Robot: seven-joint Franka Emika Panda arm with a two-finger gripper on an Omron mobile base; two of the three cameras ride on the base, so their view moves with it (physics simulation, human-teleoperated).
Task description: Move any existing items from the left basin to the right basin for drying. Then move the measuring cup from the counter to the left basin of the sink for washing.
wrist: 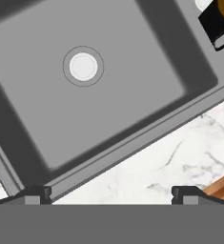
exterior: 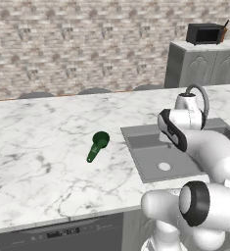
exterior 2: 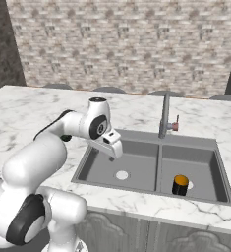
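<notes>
With orange item (exterior 2: 180,185) already seen in right basin (exterior 2: 195,170), measuring cup (exterior: 97,145) is judged next target; cup lies on counter (exterior: 38,147) left of gripper (wrist: 111,193), handle angled near-left; gripper hangs over left basin (exterior 2: 117,167); jaws spread wide, nothing held.

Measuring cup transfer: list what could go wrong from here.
1. The measuring cup lies flat on the counter, handle toward the front edge; the open gripper may skid it instead of gripping.
2. The faucet stands behind the divider; a swinging arm could clip it.
3. The orange-and-black item already sits in the right basin; a stray pass could tip it.
</notes>
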